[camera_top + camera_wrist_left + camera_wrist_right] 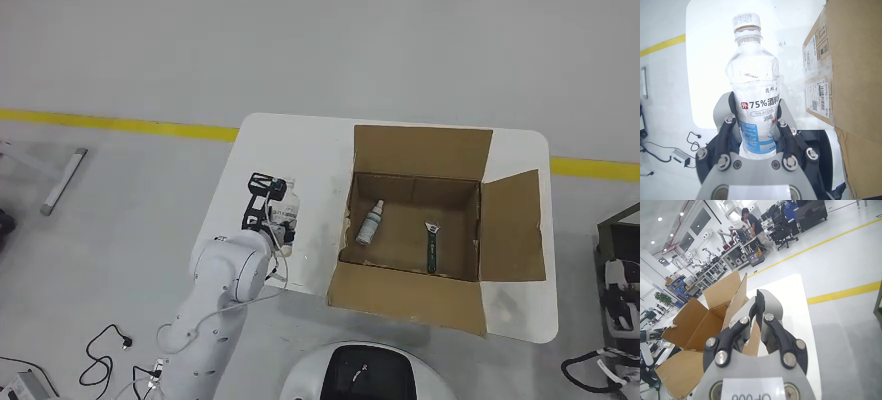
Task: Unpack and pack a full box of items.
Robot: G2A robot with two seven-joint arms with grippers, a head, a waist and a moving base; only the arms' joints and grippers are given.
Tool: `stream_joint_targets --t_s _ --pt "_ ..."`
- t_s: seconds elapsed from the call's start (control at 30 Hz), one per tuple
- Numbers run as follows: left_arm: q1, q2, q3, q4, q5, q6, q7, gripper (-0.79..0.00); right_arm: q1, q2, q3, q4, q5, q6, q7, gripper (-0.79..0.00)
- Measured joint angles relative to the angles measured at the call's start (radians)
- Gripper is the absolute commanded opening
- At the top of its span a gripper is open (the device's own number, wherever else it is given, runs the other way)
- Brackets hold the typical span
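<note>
**Unpacking Partway Done**

Grips clear bottle [753, 79] in left gripper [756, 106] over bench [300, 150], left of box [415, 155]. Inside box: spray bottle [370, 222], green-handled tool [431, 247] (probably next out, repacking afterwards). Right gripper [758, 306] pinched shut, empty.

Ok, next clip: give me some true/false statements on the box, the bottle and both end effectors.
1. The left end effector grips a clear bottle with a white cap. True.
2. The cardboard box is closed. False: its flaps stand open.
3. A small spray bottle and a green-handled tool lie inside the box. True.
4. The right end effector holds a tool. False: it is shut on nothing.
5. The clear bottle is inside the box. False: it is outside, over the table.
</note>
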Motion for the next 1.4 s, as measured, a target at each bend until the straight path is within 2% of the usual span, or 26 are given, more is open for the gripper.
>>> stream_joint_targets --t_s 0.43,0.6,0.73,0.97,1.4 --pt "0.075 0.012 0.061 0.096 0.089 -0.142 0.064 -0.785 0.007 -0.003 0.01 0.039 0.053 -0.048 0.012 -0.785" --pt "0.082 0.012 0.083 0.168 0.089 -0.15 0.102 -0.785 0.007 -0.004 0.009 0.038 0.065 -0.058 0.015 -0.785" --pt "0.073 0.014 0.104 0.225 0.152 -0.144 0.154 -0.785 0.002 -0.005 0.008 0.033 0.071 -0.063 0.015 -0.785" --pt "0.049 0.01 0.128 0.328 0.19 -0.076 0.206 -0.785 -0.012 -0.007 0.0 0.019 0.052 -0.073 0.02 -0.785" --pt "-0.012 -0.005 0.147 0.438 0.194 0.087 0.235 -0.785 -0.027 -0.011 -0.001 0.008 0.052 -0.078 0.023 -0.785"
